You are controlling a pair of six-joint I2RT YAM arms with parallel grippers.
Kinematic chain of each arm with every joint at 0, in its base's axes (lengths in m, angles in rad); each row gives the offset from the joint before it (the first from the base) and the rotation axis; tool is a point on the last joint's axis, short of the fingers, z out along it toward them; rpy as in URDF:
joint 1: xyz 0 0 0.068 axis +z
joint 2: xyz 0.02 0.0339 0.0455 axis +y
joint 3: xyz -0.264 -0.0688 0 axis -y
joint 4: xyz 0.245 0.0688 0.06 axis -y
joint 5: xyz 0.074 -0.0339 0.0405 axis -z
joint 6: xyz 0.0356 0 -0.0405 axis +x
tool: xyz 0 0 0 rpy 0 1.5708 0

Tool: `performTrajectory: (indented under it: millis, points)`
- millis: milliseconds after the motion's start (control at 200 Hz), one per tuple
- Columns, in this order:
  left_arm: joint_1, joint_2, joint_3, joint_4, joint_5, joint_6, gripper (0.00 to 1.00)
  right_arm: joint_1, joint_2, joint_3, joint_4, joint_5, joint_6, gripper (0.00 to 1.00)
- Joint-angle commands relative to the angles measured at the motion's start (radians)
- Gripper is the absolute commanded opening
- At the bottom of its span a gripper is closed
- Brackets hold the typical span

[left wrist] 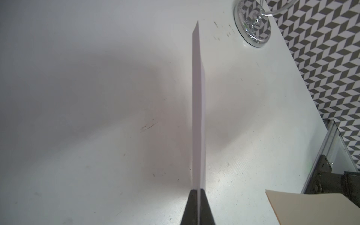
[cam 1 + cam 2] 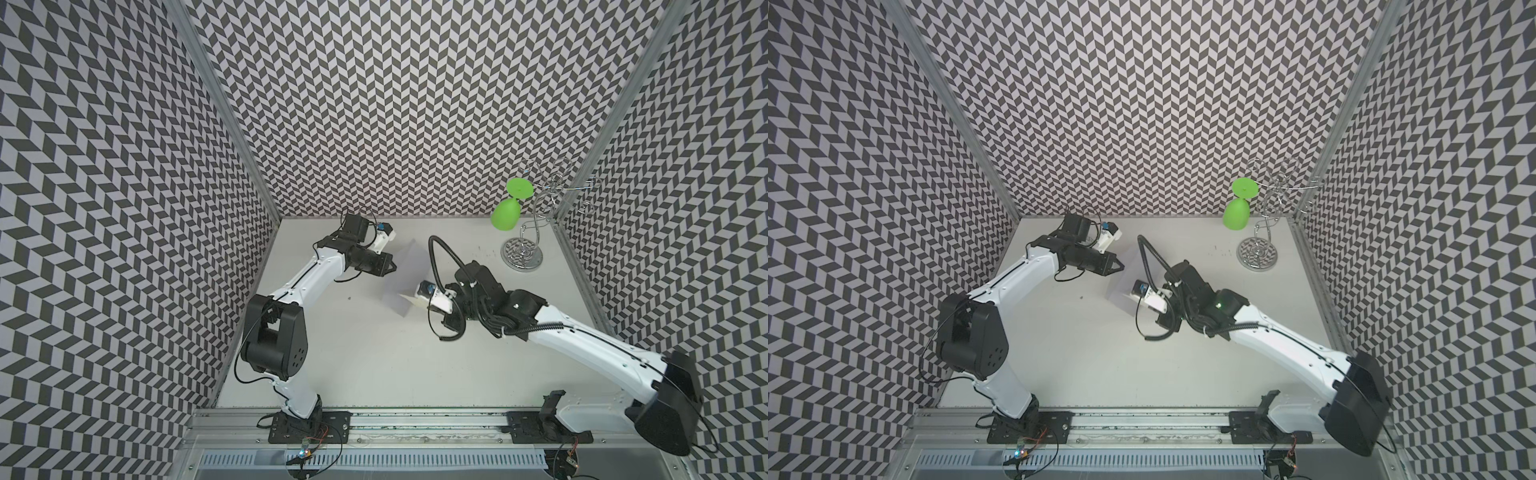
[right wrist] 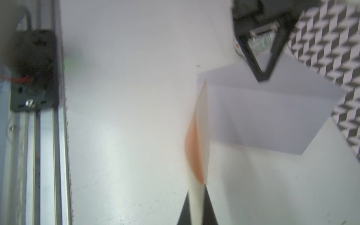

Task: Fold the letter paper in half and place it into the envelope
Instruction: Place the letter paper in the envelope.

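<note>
The grey-lavender envelope [image 1: 198, 116] is lifted off the table and stands edge-on in the left wrist view. My left gripper [image 1: 198, 191] is shut on its near edge. Both top views show the envelope [image 2: 405, 282] [image 2: 1121, 286] mid-table, hanging from my left gripper [image 2: 390, 266]. The folded letter paper [image 3: 196, 146], cream with a peach inner face, is pinched in my shut right gripper [image 3: 196, 194]. Its free end points at the envelope [image 3: 263, 116], close to the envelope's near edge. A corner of the paper [image 1: 311, 208] shows in the left wrist view. In the top views the right wrist camera [image 2: 428, 291] hides the right fingertips.
A chrome wire stand [image 2: 521, 253] stands at the back right, and a green goblet [image 2: 507, 212] hangs upside down on it. Patterned walls enclose three sides. A metal rail [image 2: 415, 419] with both arm bases runs along the front edge.
</note>
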Motion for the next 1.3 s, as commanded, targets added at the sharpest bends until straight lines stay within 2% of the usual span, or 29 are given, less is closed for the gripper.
performTrajectory:
  millis: [0,115,361,531,931,1202,1297]
  points:
    - [-0.075,0.025,0.057,-0.092,0.055,0.080,0.00,0.021,-0.029,-0.011,0.020,0.054,-0.332,0.00]
    - [-0.144,0.058,0.108,-0.149,0.003,0.117,0.00,0.027,0.040,0.054,-0.097,0.052,-0.472,0.00]
    - [-0.224,0.086,0.166,-0.218,-0.053,0.155,0.00,0.045,0.114,0.157,-0.110,0.070,-0.611,0.00]
    - [-0.249,0.067,0.150,-0.227,-0.064,0.168,0.00,0.056,0.145,0.200,-0.120,0.069,-0.637,0.00]
    - [-0.293,0.048,0.140,-0.246,-0.047,0.188,0.00,0.064,0.170,0.186,-0.092,0.110,-0.664,0.00]
    - [-0.314,0.043,0.123,-0.246,-0.034,0.194,0.00,0.063,0.174,0.158,-0.049,0.172,-0.687,0.00]
    - [-0.315,0.044,0.129,-0.249,-0.022,0.196,0.00,0.063,0.160,0.107,-0.005,0.234,-0.704,0.00]
